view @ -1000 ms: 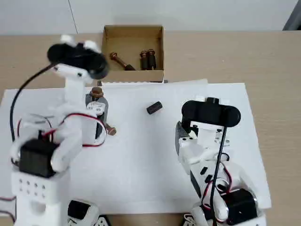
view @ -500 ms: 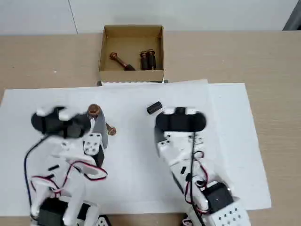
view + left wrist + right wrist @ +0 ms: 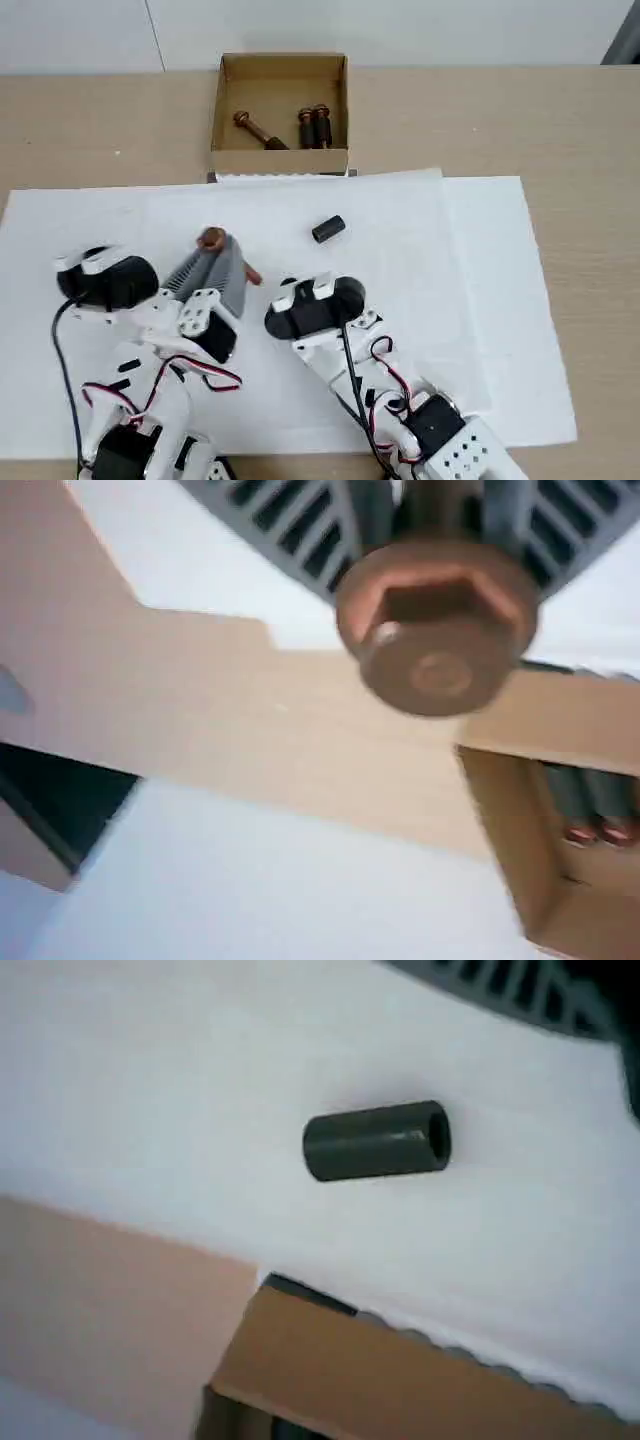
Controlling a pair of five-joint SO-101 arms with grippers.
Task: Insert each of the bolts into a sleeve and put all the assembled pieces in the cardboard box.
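Fingers (image 3: 285,525) of the left gripper (image 3: 213,268) are clamped on a bolt (image 3: 437,630), gripping its shank with the copper-coloured hex head standing clear past the fingertips, low over the white paper (image 3: 480,300). It looks like rigid metal, small and dense for its size, so the grip probably will not deform it, though the smooth shank could twist or slip if the hold is loose. The sleeve (image 3: 377,1141) it needs lies on its side on the paper, well apart from the bolt and to the right of it. This short, dark, smooth cylinder seems light and likely to roll when nudged. It is best taken across its round wall at mid-length, leaving both open ends free for the bolt. The right arm (image 3: 315,305) sits near the sleeve, on the side away from the box. Three assembled pieces (image 3: 307,127) already lie in the box on the table (image 3: 560,120).
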